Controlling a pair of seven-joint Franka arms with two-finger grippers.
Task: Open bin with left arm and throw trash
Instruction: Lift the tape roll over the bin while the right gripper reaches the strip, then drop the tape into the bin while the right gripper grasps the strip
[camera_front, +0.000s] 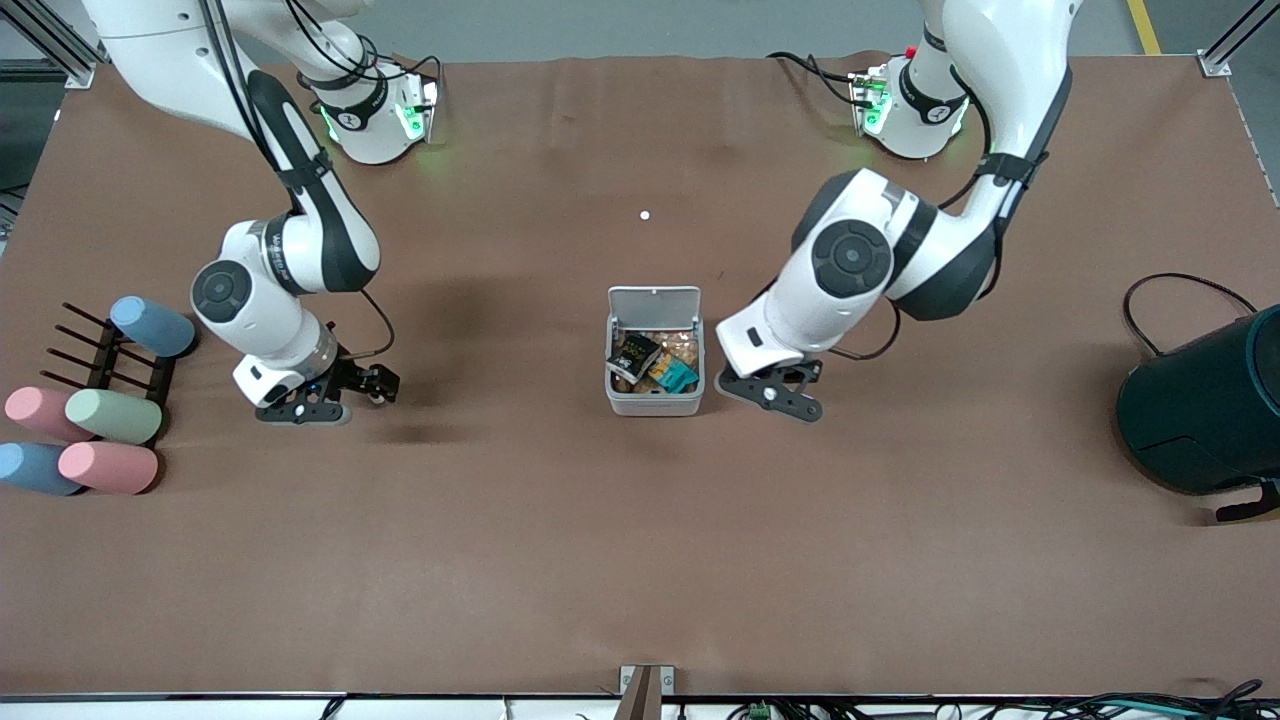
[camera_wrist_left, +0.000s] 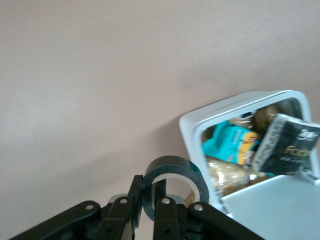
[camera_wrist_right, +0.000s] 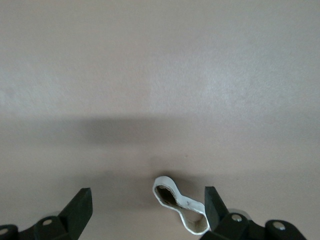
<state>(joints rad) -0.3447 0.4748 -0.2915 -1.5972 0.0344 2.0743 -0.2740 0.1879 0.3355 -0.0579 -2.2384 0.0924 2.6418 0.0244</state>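
Observation:
The white bin (camera_front: 655, 404) stands at the table's middle with its lid (camera_front: 654, 300) swung up. The black snack packet (camera_front: 633, 355) lies in it on other wrappers; it also shows in the left wrist view (camera_wrist_left: 287, 150). My left gripper (camera_front: 790, 398) hangs high beside the bin, toward the left arm's end. In the left wrist view it (camera_wrist_left: 148, 187) is shut on the dark tape roll (camera_wrist_left: 172, 172), one finger inside the tan core. My right gripper (camera_front: 350, 392) is open low over the table toward the right arm's end; the white figure-eight band (camera_wrist_right: 182, 205) lies between its fingertips (camera_wrist_right: 82, 200).
A large dark teal round container (camera_front: 1200, 410) with a black cable lies at the left arm's end. A black rack (camera_front: 105, 360) with several pastel cylinders (camera_front: 112, 415) sits at the right arm's end. A tiny white dot (camera_front: 644, 215) lies farther from the camera than the bin.

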